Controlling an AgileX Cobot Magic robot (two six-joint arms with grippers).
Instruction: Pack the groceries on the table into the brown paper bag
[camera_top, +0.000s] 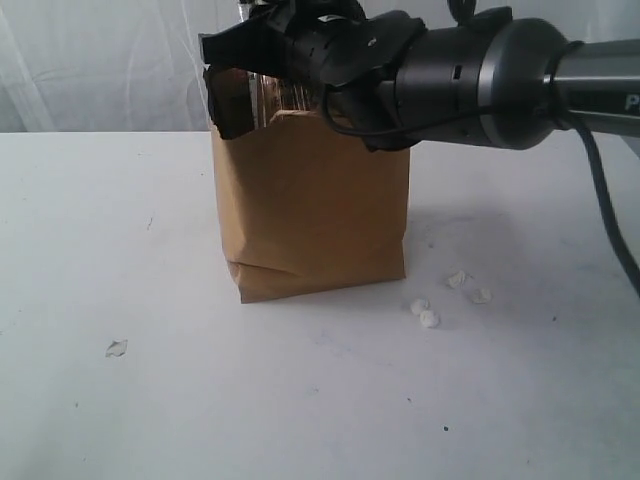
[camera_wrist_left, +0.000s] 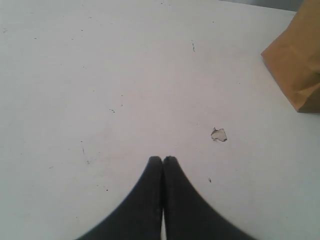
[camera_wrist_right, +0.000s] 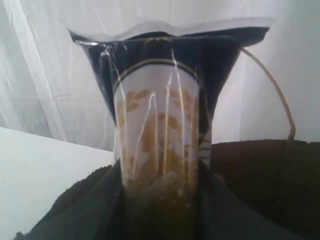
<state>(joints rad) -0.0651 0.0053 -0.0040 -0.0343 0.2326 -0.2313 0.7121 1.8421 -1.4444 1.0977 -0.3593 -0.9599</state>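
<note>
Item: long clear-film spaghetti packet (camera_wrist_right: 160, 125), dark-topped, held at the mouth of the tall kraft-brown paper bag (camera_top: 310, 210).
Right gripper (camera_top: 232, 88) clamped on the packet's upper end; left gripper (camera_wrist_left: 162, 161) pinched closed, empty, over the flat white tabletop (camera_wrist_left: 100, 75). Hazard: the packet's length may snag the rim and tip the light bag if released askew.

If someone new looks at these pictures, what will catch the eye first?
The tall brown paper bag stands upright in the middle of the white table. Over its top, the right gripper, reaching in from the right, holds the long spaghetti packet. The left gripper is shut and empty above the table, near a small white scrap.
</note>
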